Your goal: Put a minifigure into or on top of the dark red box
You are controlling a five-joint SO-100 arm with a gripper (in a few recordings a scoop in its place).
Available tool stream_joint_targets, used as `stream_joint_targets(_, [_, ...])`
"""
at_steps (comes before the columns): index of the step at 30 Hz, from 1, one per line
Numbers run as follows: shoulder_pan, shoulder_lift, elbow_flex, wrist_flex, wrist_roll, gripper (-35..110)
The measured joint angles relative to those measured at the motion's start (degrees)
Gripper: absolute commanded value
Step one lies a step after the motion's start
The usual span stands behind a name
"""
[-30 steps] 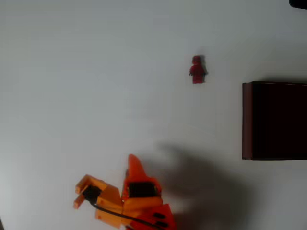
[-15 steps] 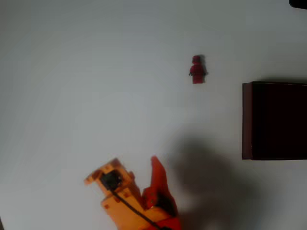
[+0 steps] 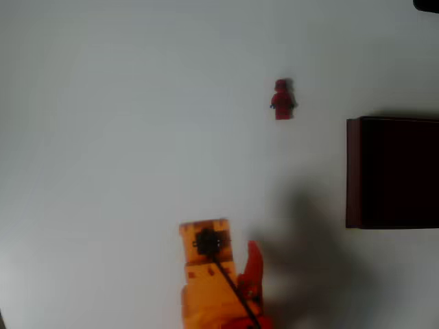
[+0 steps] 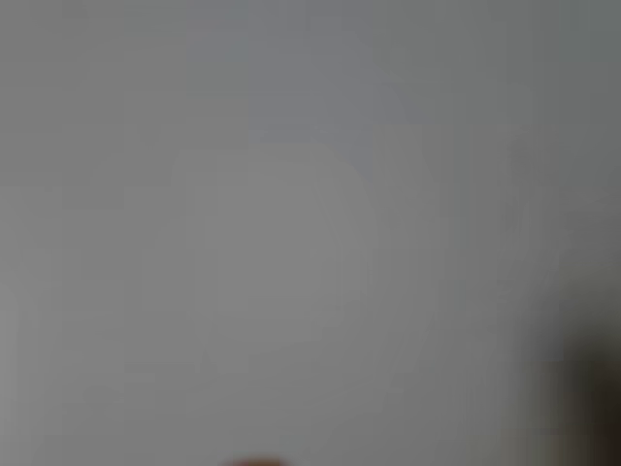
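Overhead view: the arm is swinging across the bottom edge — over the last second its orange body has turned from pointing toward 10 o'clock to pointing nearly straight at 12, and the gripper (image 3: 236, 264) has moved rightward along the table (image 3: 123, 123). One red fingertip (image 3: 254, 260) is now showing at the right of the wrist block; the other finger is sitting hidden under the orange housing, so I cannot tell how wide the jaws are standing. They are carrying nothing visible. The minifigure (image 3: 282, 101) is lying unmoved on bare table, at about 1 o'clock from the gripper and well apart from it. The dark red box (image 3: 392, 172) is sitting at the right edge, at roughly 4 o'clock from the figure, empty as far as its dark interior is showing. Wrist view: blurred pale table surface, with a dark smear at 5 o'clock — unidentifiable. Judgement: the arm is aligning for the reach; the approach and grasp are not yet begun.
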Motion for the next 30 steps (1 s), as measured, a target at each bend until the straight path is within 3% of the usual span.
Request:
stream_joint_targets(10, [1.4, -18.2, -4.1, -8.1, 9.7, 29])
stream_joint_targets(17, [5.9, -49.2, -24.3, -6.6, 4.2, 29])
stream_joint_targets(30, [14.0, -67.1, -32.1, -11.0, -0.5, 29])
